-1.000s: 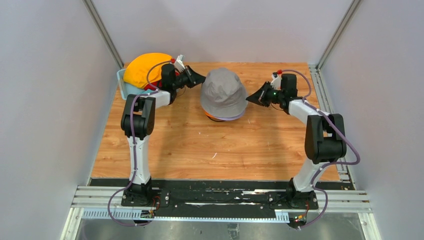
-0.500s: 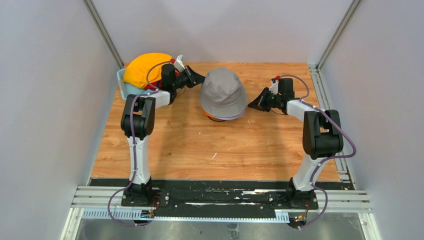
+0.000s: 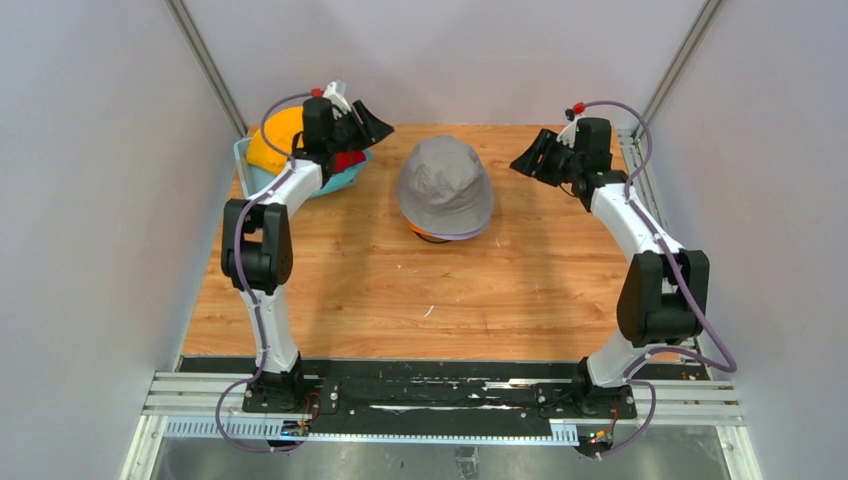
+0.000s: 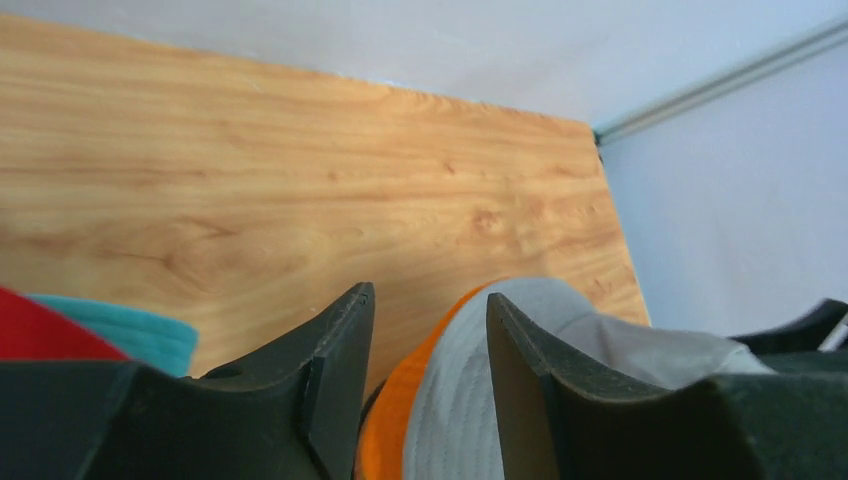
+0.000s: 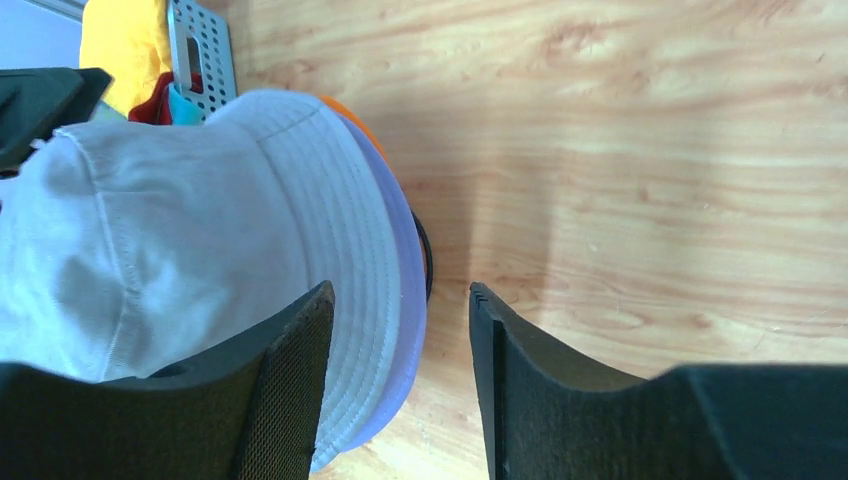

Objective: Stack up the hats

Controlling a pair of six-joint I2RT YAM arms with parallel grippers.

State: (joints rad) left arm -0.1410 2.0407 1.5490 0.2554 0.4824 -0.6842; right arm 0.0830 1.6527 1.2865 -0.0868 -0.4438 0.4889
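Wooden table (image 3: 380, 285) carries the grey hat (image 3: 445, 183) between my left gripper (image 3: 374, 123) and right gripper (image 3: 520, 163), both parted and empty.

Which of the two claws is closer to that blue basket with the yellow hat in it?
The left one. The left gripper hovers just above the basket's right side, while the right gripper hangs far off, on the other side of the grey hat.

a lab test cell: plain grey walls (image 3: 90, 200), aluminium rails (image 3: 450, 395), wooden tabletop (image 3: 400, 290).
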